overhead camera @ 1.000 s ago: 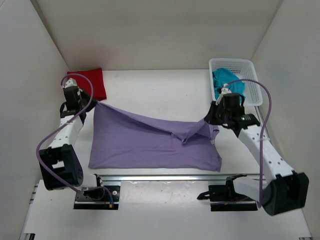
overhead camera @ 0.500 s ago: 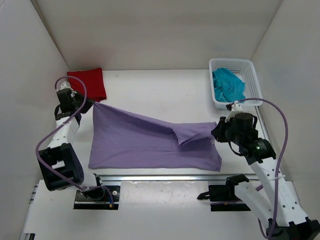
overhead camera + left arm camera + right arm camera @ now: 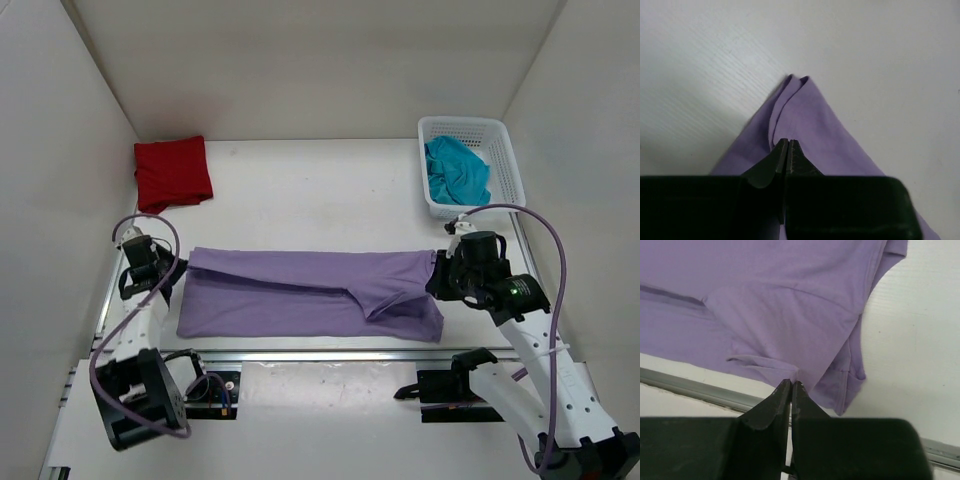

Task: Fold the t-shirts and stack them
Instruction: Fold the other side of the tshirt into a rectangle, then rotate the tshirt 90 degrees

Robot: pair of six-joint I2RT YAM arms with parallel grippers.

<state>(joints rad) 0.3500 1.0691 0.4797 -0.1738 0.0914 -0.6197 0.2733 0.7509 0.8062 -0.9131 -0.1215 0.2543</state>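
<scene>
Lavender shirt is down! A second ago its far edge was up in the air, stretched between the arms. Now that edge has been carried toward the near edge of the bench, and the shirt lies as a long narrow band, doubled lengthwise. The left gripper is pinched tight on the left corner and the right gripper is clamped on the right-hand fold, a slight gap at the right one only. First fold looks made; release and a crosswise fold should follow. The red shirt sits folded at the far-left corner, and the teal shirt is in the basket at far right.
</scene>
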